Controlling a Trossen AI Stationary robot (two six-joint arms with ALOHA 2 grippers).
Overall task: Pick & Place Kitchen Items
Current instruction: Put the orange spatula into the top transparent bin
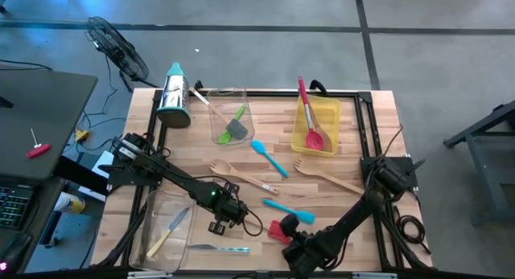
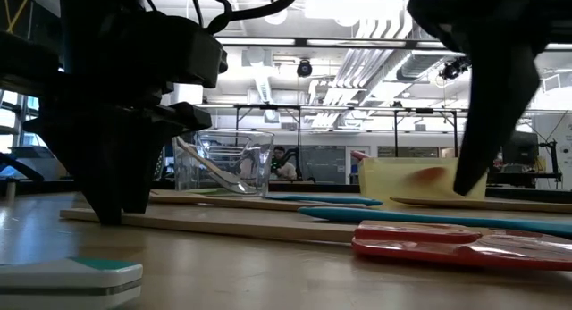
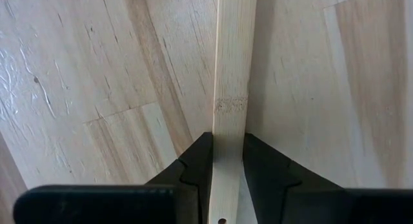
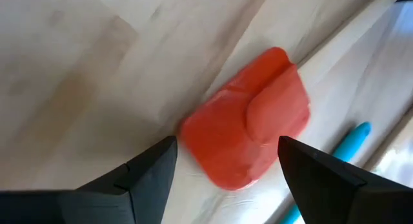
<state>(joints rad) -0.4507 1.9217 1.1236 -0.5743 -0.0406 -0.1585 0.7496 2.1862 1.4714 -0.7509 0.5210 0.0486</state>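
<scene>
L hand (image 3: 227,179) pinches red spatula's wooden handle, long axis running up-frame. R hand (image 4: 226,169) spread over red spatula (image 4: 248,137), lower centre of tabletop (image 1: 338,162).

A: What are you seeing standing at the back of the table (image 1: 338,200)?
B: You're looking at a steel grater (image 1: 174,95) lying beside a clear bin (image 1: 241,98), with a yellow bin (image 1: 331,118) sitting farther right.

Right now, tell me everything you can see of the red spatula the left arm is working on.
The red spatula has a pale, bamboo-like, flat straight handle with a small hole near its end. It lies flat on the table beside a wooden fork. The left tool is shut on its handle end, one finger on each edge.
</scene>
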